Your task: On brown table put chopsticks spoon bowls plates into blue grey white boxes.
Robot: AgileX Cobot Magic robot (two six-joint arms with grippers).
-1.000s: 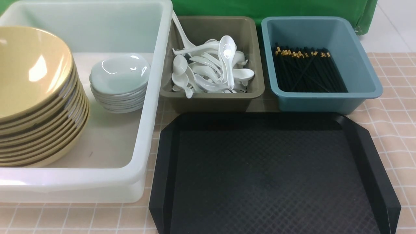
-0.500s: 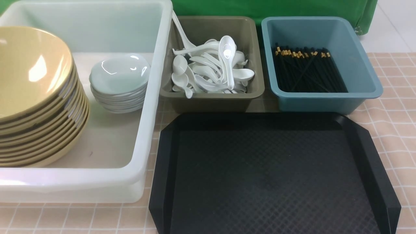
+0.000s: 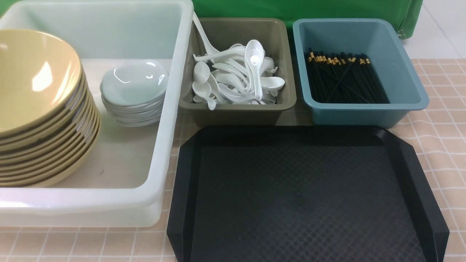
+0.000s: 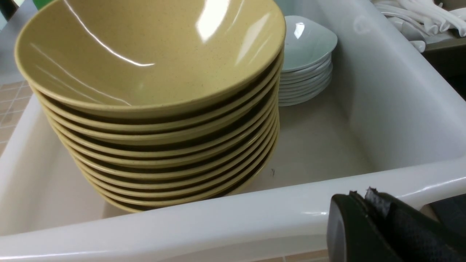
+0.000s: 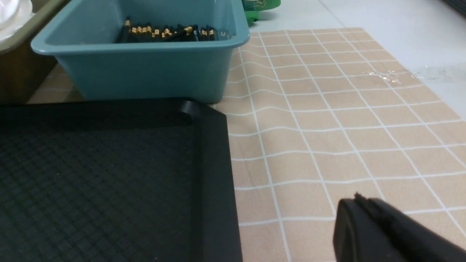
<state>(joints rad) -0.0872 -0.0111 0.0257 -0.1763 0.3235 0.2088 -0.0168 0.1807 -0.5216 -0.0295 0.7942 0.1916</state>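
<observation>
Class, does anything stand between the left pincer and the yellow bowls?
Yes: the white tub's near wall stands between the left pincer and the stacked yellow bowls. Nothing visible covers the top bowl.

No readable text or labels

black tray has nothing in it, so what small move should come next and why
Probably none: keep both hands shut and still. The black tray holds nothing to sort, while the yellow bowls, white dishes, spoons and chopsticks already sit in their boxes.
</observation>
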